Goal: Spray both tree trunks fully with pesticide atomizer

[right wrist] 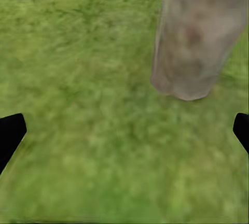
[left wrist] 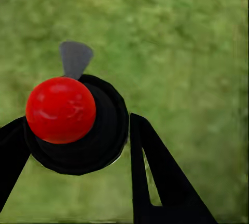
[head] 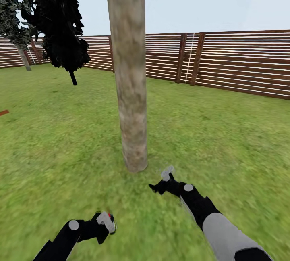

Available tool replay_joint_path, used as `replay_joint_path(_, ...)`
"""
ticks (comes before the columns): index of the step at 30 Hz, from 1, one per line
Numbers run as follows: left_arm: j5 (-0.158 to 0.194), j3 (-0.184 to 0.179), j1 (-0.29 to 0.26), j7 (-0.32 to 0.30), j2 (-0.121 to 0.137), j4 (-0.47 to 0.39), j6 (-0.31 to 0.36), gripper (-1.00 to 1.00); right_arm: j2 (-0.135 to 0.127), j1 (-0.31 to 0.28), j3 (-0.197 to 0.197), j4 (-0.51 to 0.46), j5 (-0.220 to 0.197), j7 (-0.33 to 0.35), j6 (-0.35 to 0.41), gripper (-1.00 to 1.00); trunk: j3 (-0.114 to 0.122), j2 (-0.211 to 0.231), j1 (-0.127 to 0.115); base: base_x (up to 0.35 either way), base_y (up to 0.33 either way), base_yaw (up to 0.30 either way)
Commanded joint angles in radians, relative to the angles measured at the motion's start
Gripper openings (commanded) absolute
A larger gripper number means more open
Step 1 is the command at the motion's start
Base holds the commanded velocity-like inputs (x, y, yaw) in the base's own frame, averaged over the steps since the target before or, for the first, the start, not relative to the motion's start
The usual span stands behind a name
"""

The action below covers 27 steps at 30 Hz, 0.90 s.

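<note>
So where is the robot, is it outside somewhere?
Yes, it looks like a fenced garden: a green grass lawn, a brown slatted wooden fence around it, and a thick tree trunk under open sky.

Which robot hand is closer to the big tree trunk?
Right. The right gripper hangs open just beside the trunk base; the left gripper, holding the atomizer, sits farther back.

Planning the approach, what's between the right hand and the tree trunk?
Only bare grass: the right wrist view shows open lawn between the right hand and the tree trunk.
</note>
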Motion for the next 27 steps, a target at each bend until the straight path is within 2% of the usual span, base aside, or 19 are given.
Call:
replay_joint_path(1, -0.004, -0.001, -0.011, -0.044, 0.001, 0.001, 0.006, -1.0, 0.0, -0.028, 0.003, -0.001, 0.001, 0.046, 0.039, 1.0, 0.0, 0.0, 0.0, 0.0, 0.0, 0.0)
replay_joint_path(3, -0.018, -0.003, -0.027, -0.112, 0.002, 0.003, 0.011, -1.0, 0.0, -0.059, 0.01, -0.002, 0.012, 0.142, 0.075, 1.0, 0.0, 0.0, 0.0, 0.0, 0.0, 0.0)
replay_joint_path(5, -0.051, -0.002, -0.033, -0.135, 0.001, 0.005, 0.012, -1.0, 0.001, -0.067, 0.059, -0.002, 0.064, 0.22, 0.083, 1.0, 0.0, 0.0, 0.0, 0.0, 0.0, 0.0)
replay_joint_path(7, -0.092, -0.003, -0.035, -0.142, -0.001, 0.006, 0.012, -1.0, 0.001, -0.069, 0.089, -0.003, 0.101, 0.248, 0.086, 1.0, 0.0, 0.0, 0.0, 0.0, 0.0, 0.0)
replay_joint_path(10, -0.13, -0.002, -0.036, -0.181, -0.002, 0.005, 0.013, -1.0, 0.0, -0.07, 0.1, -0.003, 0.115, 0.26, 0.086, 1.0, 0.0, 0.0, 0.0, 0.0, 0.0, 0.0)
replay_joint_path(11, -0.136, -0.001, -0.036, -0.188, -0.001, 0.005, 0.013, -1.0, 0.001, -0.07, 0.101, -0.002, 0.116, 0.262, 0.086, -1.0, 0.0, 0.0, 0.0, 0.0, 0.0, 0.0)
replay_joint_path(15, -0.148, 0.0, -0.04, -0.196, -0.001, 0.004, 0.013, -1.0, -0.001, -0.07, 0.103, -0.002, 0.124, 0.265, 0.086, -1.0, 0.0, 0.0, 0.0, 0.0, 0.0, 0.0)
replay_joint_path(18, -0.149, -0.003, -0.043, -0.198, -0.002, 0.004, 0.014, -1.0, -0.001, -0.07, 0.105, -0.001, 0.172, 0.269, 0.084, -1.0, 0.0, 0.0, 0.0, 0.0, 0.0, 0.0)
replay_joint_path(21, -0.154, -0.003, -0.043, -0.198, -0.003, 0.004, 0.014, -1.0, 0.0, -0.07, 0.106, -0.001, 0.213, 0.341, 0.083, -1.0, 0.0, 0.0, 0.0, 0.0, 0.0, 0.0)
replay_joint_path(22, -0.181, -0.003, -0.043, -0.198, -0.007, 0.004, 0.015, -1.0, 0.003, -0.07, 0.106, -0.001, 0.231, 0.385, 0.082, -1.0, 0.0, 0.0, 0.0, 0.0, 0.0, 0.0)
replay_joint_path(23, -0.213, -0.001, -0.048, -0.198, -0.012, 0.004, 0.016, -1.0, 0.004, -0.07, 0.106, -0.001, 0.244, 0.408, 0.082, -1.0, 0.0, 0.0, 0.0, 0.0, 0.0, 0.0)
replay_joint_path(24, -0.228, 0.0, -0.051, -0.198, -0.014, 0.004, 0.017, -1.0, 0.005, -0.07, 0.106, -0.001, 0.249, 0.415, 0.081, -1.0, 0.0, 0.0, 0.0, 0.0, 0.0, 0.0)
replay_joint_path(27, -0.244, 0.0, -0.055, -0.197, -0.019, 0.005, 0.017, -1.0, 0.005, -0.07, 0.107, 0.0, 0.254, 0.423, 0.08, -1.0, 0.0, 0.0, 0.0, 0.0, 0.0, 0.0)
